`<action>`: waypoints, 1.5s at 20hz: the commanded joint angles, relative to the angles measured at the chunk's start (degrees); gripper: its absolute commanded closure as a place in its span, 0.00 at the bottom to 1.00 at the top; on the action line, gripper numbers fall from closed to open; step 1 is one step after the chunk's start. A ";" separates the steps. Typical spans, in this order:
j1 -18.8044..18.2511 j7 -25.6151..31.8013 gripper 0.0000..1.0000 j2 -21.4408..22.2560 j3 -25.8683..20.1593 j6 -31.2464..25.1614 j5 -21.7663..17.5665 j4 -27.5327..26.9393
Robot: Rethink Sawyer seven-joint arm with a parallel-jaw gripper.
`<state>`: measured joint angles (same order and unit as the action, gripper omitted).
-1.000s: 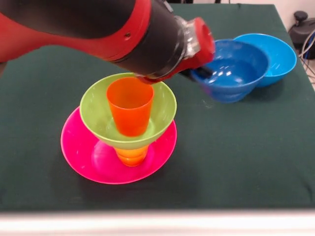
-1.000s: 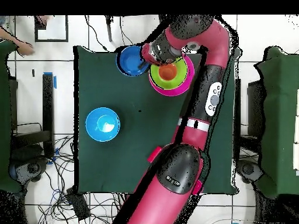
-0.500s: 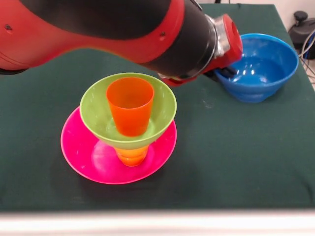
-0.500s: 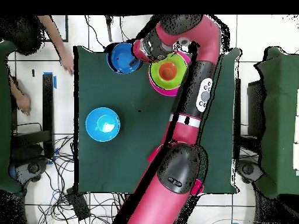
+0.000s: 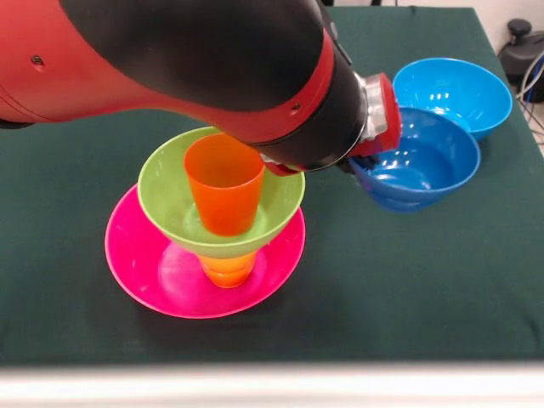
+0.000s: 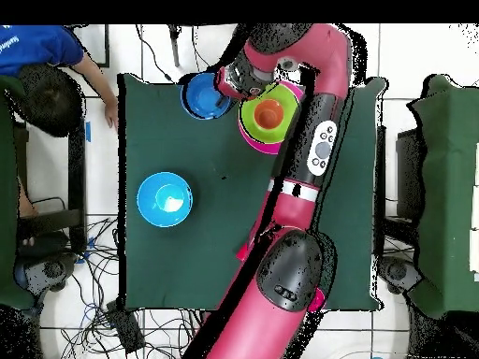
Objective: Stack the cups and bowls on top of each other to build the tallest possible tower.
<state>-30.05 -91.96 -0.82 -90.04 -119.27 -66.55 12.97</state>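
We list a tower (image 5: pixel 221 225): pink bowl, yellow cup, green bowl, orange cup. Right of it, the claw (image 5: pixel 353 163) meets a dark blue bowl (image 5: pixel 416 170); we cannot tell its grip.

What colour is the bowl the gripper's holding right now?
Dark blue bowl; it shows best in the front view.

A cup (image 5: pixel 224 183) stood in a bowl (image 5: pixel 170 197), which sat on another cup (image 5: pixel 227 269) in a plate-like bowl (image 5: pixel 144 263). To their right, two bowls (image 5: pixel 416 166) (image 5: pixel 455 89) overlapped, one behind the other.
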 commanded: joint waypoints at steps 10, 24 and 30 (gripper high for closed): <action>-3.12 27.89 1.00 2.34 -11.76 -12.35 -19.53 -3.52; -5.47 36.27 1.00 2.25 -15.19 -12.23 -27.04 -2.91; -6.23 41.25 1.00 1.96 -16.69 -11.82 -31.29 -3.16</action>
<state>-35.72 -74.99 -0.40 -106.93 -127.60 -90.28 12.86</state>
